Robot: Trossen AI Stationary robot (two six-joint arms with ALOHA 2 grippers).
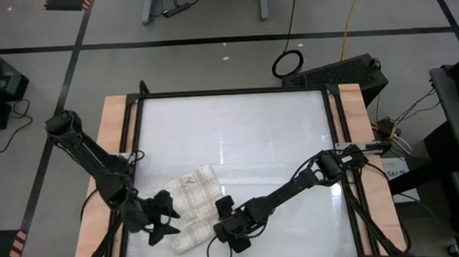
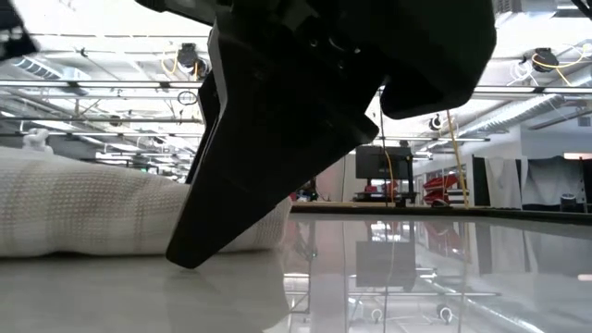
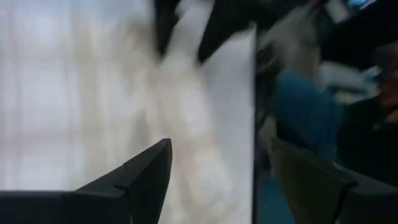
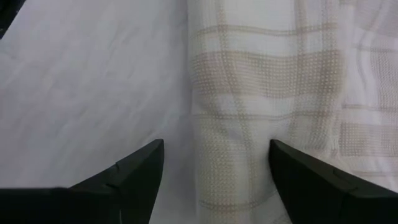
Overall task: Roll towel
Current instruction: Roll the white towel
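The cream towel with a beige check (image 1: pixel 192 195) lies near the table's front edge, left of centre. Its far part is flat and its near part is bunched into a thick roll (image 2: pixel 83 213) lying on the table. My left gripper (image 1: pixel 168 217) is open at the roll's left side, with the towel (image 3: pixel 186 93) showing ahead between its fingers. My right gripper (image 1: pixel 228 224) is open at the roll's right end. One of its fingers is beside the rolled cloth (image 4: pixel 242 124), the other over it. In the low view a gripper finger (image 2: pixel 231 185) slants down in front of the roll. My right gripper is open at the roll's right end (image 4: pixel 261 155), coming steeply down from the table's right side. One finger (image 4: pixel 292 180) overlaps the cloth's edge, and I cannot tell whether it touches.
The white table top (image 1: pixel 238 136) has a dark frame and wooden side strips (image 1: pixel 116 142). The table's front edge runs close behind both grippers. Cables and a dark box (image 1: pixel 344 71) lie on the floor beyond the far edge.
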